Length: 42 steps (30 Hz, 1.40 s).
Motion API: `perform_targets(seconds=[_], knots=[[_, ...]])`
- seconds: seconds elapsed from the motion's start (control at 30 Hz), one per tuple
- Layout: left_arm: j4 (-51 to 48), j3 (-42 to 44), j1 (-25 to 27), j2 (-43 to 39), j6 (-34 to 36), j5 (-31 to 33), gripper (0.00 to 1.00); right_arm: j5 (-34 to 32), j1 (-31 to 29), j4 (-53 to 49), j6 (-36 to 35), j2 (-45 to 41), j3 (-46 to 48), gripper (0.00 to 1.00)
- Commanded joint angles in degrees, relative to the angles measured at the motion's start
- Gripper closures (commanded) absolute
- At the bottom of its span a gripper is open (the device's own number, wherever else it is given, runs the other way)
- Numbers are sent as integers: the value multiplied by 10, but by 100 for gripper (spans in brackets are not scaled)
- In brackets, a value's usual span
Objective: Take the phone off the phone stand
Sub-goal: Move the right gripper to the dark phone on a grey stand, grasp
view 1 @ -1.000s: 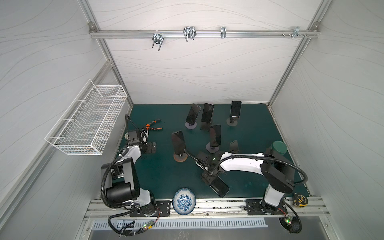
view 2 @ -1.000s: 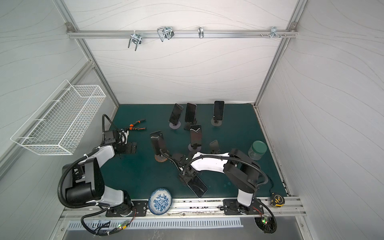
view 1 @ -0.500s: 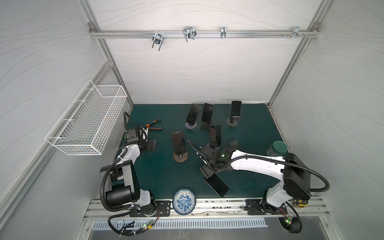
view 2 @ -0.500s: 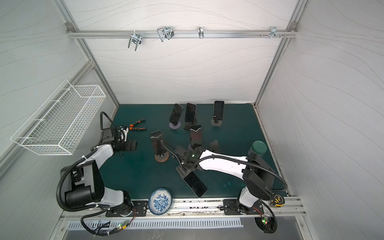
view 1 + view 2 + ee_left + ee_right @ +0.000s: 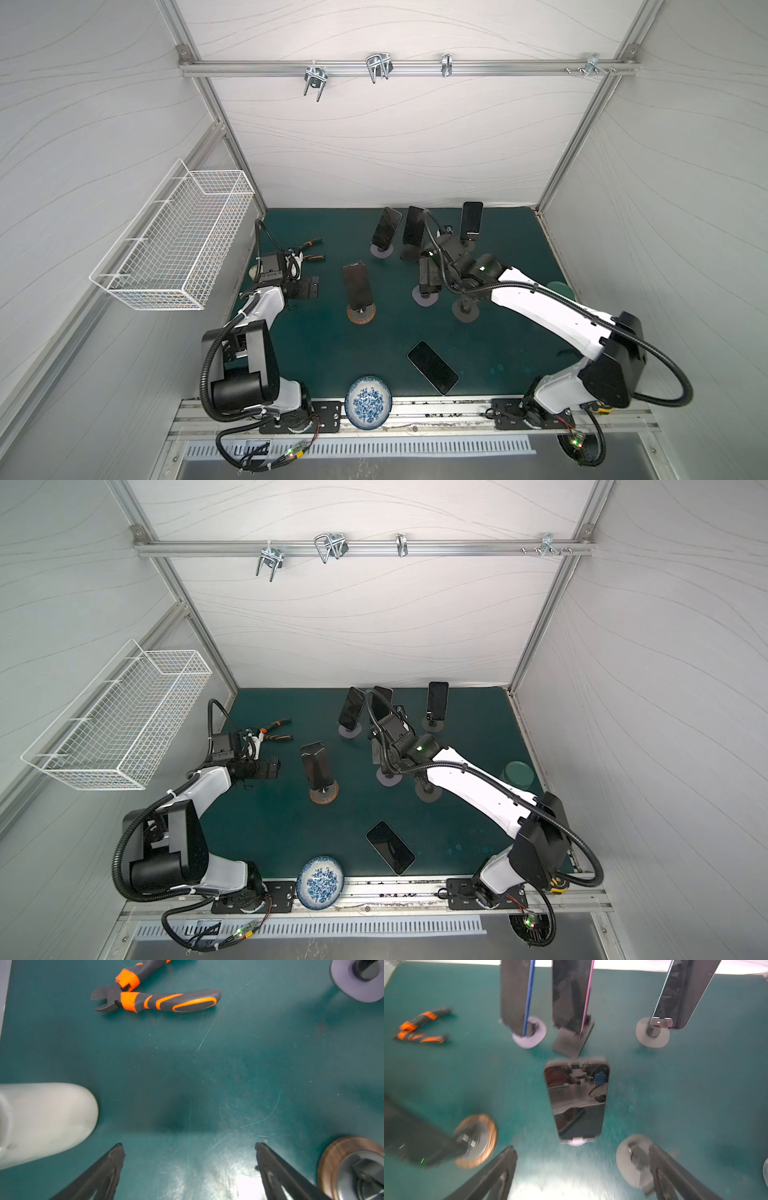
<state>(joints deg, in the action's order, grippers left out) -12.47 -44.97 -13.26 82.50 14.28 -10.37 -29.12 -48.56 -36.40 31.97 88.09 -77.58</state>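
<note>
One phone (image 5: pixel 432 367) flat on mat (image 5: pixel 324 345) | right gripper (image 5: pixel 581 1148) jaws spread, empty

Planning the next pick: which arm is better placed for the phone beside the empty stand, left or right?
Right. The right gripper is open, facing that phone head-on; the left gripper, also open, hovers by the pliers.

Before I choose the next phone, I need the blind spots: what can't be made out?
Black phone on the lilac round stand: in both top views, mostly behind the white right arm.
White rounded object: left wrist view, cut by the edge; unidentifiable.
Dark phone on the wooden-based stand: right wrist view, blurred, edge-cut.
</note>
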Motion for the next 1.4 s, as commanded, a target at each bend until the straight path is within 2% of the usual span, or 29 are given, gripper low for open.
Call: perform_targets(seconds=[0.0,0.4,0.6,0.73,0.83,1.03,1.13,1.27,1.37], knots=[[18,-22,6,-6,-9,-11,0,6,17,-6,-4,42,-31,1],[5,-24,6,-7,-6,-13,0,93,81,34,-84,123,-75,1],[1,-24,7,-7,-6,-11,0,135,86,25,-95,164,-107,1],[-3,-28,6,-2,-6,-11,0,131,83,1,-64,174,-124,1],[-3,-24,6,-7,-6,-11,0,112,77,-6,-6,168,-118,1],[-5,-28,6,-3,-7,-11,0,3,37,-45,103,188,-143,1],[-4,-24,6,-7,-5,-11,0,-30,30,-63,155,199,-155,6],[-7,-26,6,-4,-6,-11,0,-61,27,-85,197,214,-170,10],[-6,-25,6,-7,-4,-12,0,-69,26,-84,203,226,-175,12]])
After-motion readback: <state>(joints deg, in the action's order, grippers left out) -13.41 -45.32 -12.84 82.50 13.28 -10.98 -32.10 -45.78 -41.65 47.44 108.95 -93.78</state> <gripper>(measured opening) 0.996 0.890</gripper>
